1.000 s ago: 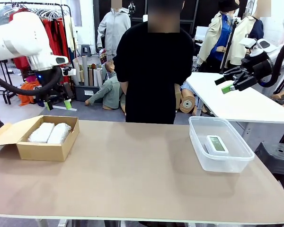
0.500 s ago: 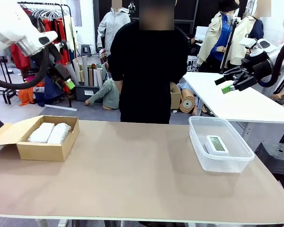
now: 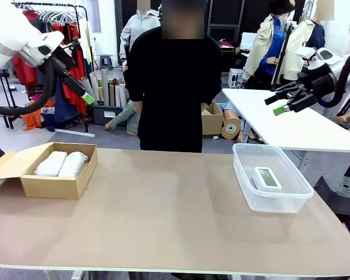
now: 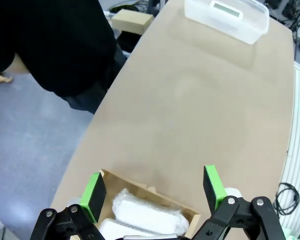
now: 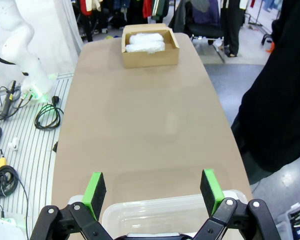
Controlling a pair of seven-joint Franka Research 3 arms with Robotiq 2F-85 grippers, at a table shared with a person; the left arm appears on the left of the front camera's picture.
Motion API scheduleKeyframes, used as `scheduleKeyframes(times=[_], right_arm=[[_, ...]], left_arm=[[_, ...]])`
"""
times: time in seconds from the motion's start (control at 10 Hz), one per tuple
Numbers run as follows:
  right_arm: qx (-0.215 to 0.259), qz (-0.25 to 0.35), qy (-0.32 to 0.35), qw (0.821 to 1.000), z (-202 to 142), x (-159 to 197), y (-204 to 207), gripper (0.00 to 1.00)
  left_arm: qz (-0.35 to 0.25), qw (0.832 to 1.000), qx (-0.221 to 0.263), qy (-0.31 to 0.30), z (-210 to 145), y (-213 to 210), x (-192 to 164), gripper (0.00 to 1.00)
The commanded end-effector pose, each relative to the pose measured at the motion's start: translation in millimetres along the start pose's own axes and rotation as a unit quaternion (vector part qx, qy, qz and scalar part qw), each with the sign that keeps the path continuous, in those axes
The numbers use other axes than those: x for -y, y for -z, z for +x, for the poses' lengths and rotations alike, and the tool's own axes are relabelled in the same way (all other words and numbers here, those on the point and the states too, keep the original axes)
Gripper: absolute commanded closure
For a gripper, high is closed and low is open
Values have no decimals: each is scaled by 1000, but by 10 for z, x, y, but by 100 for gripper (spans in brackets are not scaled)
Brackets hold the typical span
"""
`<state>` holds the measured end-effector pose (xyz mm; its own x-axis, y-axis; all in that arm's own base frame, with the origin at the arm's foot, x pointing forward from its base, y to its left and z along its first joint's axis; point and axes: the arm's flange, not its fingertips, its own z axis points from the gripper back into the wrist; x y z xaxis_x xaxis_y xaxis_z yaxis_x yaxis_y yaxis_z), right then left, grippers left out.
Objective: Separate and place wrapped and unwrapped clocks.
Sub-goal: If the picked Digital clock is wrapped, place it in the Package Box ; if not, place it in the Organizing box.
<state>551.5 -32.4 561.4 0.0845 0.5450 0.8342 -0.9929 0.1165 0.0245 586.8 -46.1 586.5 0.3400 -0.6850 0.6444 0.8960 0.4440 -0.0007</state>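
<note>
White bubble-wrapped clock lumps [image 3: 61, 164] sit in brown cardboard box [image 3: 52, 185] at 9 o'clock, bare white digital clock [image 3: 268, 178] in clear plastic tub [image 3: 272, 201] at 3; left gripper [image 3: 80, 93] and right gripper [image 3: 278, 105] hang wide open, empty; sorting looks done, likely only retreat remains.

You find no writing to read here. The bare clock [image 3: 267, 178] in the clear tub [image 3: 240, 169] has a grey screen, but any digits on it are too small for you to make out. The cardboard box [image 3: 52, 185] on the desk [image 3: 163, 216] carries no print you can see, and the two wrapped clocks [image 3: 61, 164] inside it show plain white wrapping. Nothing on the robot arms can be read either.
</note>
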Motion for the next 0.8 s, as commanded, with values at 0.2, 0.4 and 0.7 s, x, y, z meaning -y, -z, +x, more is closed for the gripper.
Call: scheduleKeyframes(times=[0.2,0.4,0.7], right_arm=[[1,-1,-2,1000,18,-3,-8,0],[1,-1,-2,1000,18,-3,-8,0],[1,-1,-2,1000,18,-3,-8,0]], left_arm=[[0,1000,-2,-13,-9,14,-19,0],[-101,991,27,78,-102,66,-106,0],[-137,971,77,180,-216,85,-217,0]])
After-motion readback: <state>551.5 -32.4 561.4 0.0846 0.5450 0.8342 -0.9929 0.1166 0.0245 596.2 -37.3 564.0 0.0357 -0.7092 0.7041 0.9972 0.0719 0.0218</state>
